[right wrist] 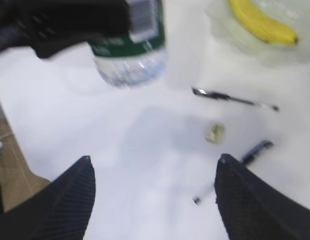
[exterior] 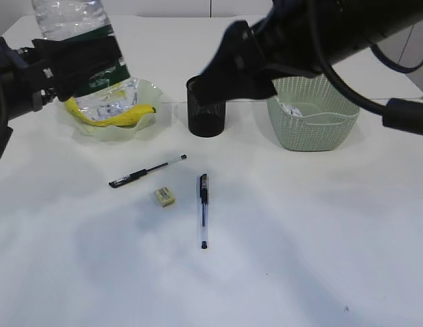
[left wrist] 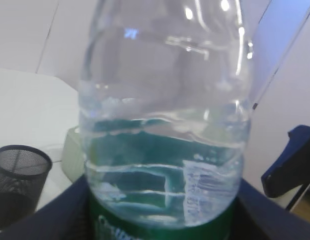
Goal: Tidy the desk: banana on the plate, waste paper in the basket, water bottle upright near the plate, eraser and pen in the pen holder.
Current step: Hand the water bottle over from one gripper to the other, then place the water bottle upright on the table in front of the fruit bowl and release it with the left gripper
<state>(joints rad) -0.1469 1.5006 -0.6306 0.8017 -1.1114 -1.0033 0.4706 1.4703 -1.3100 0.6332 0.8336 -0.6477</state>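
My left gripper (exterior: pixel 80 60) is shut on the water bottle (exterior: pixel 75 17) at its dark green label and holds it roughly upright in the air at the far left. In the exterior view its lower end overlaps the plate (exterior: pixel 154 90), where the banana (exterior: pixel 133 114) lies. The bottle (left wrist: pixel 164 125) fills the left wrist view. My right gripper (right wrist: pixel 154 165) is open and empty above the desk (right wrist: pixel 145 130). In the exterior view it (exterior: pixel 208 90) hangs by the pen holder (exterior: pixel 206 121). Two pens (exterior: pixel 148 170) (exterior: pixel 204 210) and the eraser (exterior: pixel 165 197) lie on the desk. The waste paper (exterior: pixel 293 109) is in the basket (exterior: pixel 313 133).
The right arm (exterior: pixel 320 34) stretches across the back of the desk, over the basket and pen holder. A brown floor strip shows past the desk's edge (right wrist: pixel 10 165) in the right wrist view.
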